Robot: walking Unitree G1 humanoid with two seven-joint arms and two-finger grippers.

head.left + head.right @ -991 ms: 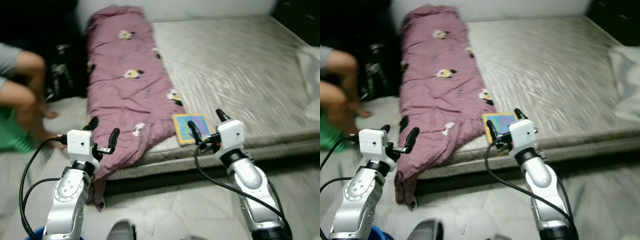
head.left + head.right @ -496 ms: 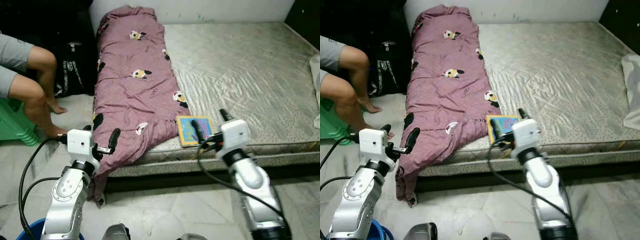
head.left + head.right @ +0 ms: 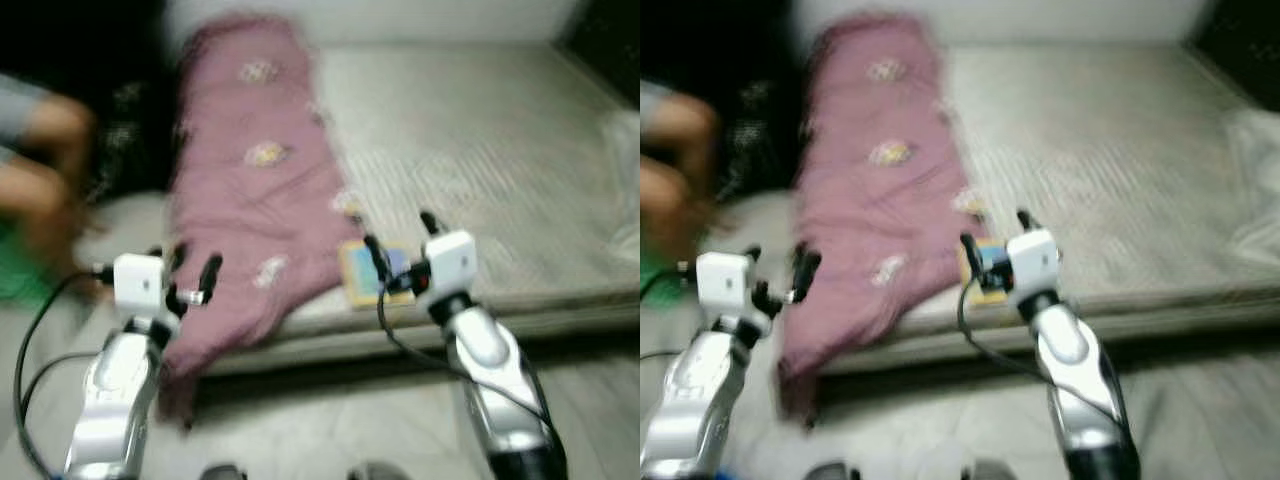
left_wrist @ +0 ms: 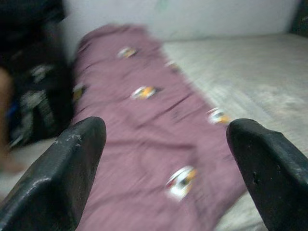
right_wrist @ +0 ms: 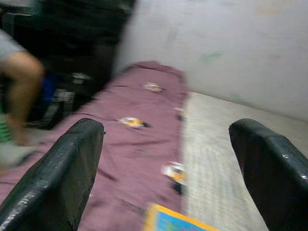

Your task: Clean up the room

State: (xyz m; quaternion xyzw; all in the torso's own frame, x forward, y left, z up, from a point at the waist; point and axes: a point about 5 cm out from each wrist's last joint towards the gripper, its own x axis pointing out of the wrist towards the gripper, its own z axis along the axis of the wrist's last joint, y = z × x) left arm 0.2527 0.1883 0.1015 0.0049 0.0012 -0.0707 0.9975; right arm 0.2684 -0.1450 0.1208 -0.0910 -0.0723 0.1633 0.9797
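A mauve blanket (image 3: 250,190) with small cartoon prints lies along the left side of a grey mattress (image 3: 480,140) and hangs over its front edge. A small colourful book (image 3: 372,272) with a yellow border rests at the mattress's front edge beside the blanket. My left gripper (image 3: 190,270) is held up, open and empty, in front of the hanging blanket. My right gripper (image 3: 400,245) is held up, open and empty, short of the book. In the right wrist view the fingers (image 5: 57,178) frame the blanket (image 5: 139,144) and the book's corner (image 5: 178,222). The views are blurred.
A person's bare legs (image 3: 45,170) are at the left beside something green (image 3: 20,275) on the floor. A dark bag (image 3: 125,130) stands against the mattress's left side. A white cloth (image 3: 620,190) lies on the mattress's right edge. Pale tiled floor (image 3: 330,420) lies before the mattress.
The whole view has shifted and blurred, so the camera is moving. Both grippers keep their raised, open pose.
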